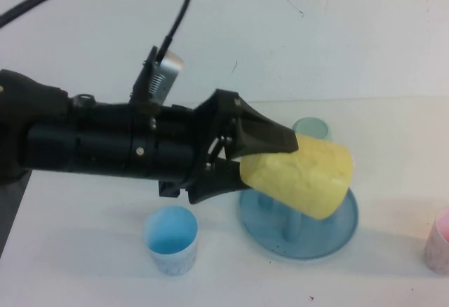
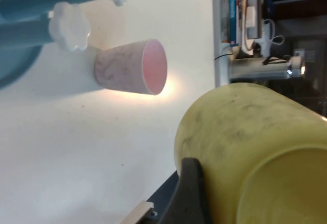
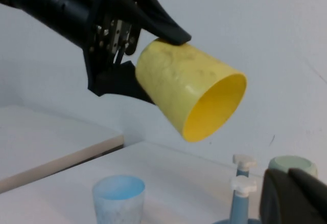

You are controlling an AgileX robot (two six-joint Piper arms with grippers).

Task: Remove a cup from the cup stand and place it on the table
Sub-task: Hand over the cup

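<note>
Reaching in from the left of the high view, the left gripper (image 1: 247,158) held the cup (image 1: 302,175) on its side in the air, its black fingers (image 1: 263,135) closed on the narrow base end. The yellow cup hung above the cup stand (image 1: 330,233), a round blue tray on the white tabletop (image 1: 84,251). A light blue cup (image 1: 172,239) stood upright near the stand, a pale green cup (image 1: 311,127) sat upside down on the stand, and a pink cup (image 1: 438,240) sat at the right edge.

From the left wrist view, the cup (image 2: 245,147) filled the near corner, with one dark finger against its wall. Beyond it lay the pink cup (image 2: 132,68) and two white-capped pegs (image 2: 69,25).

From the right wrist view, the cup's (image 3: 189,88) open mouth faced the camera, well above the tabletop. The right gripper (image 3: 294,198) showed only as a dark shape in the corner; its fingers were shut.
</note>
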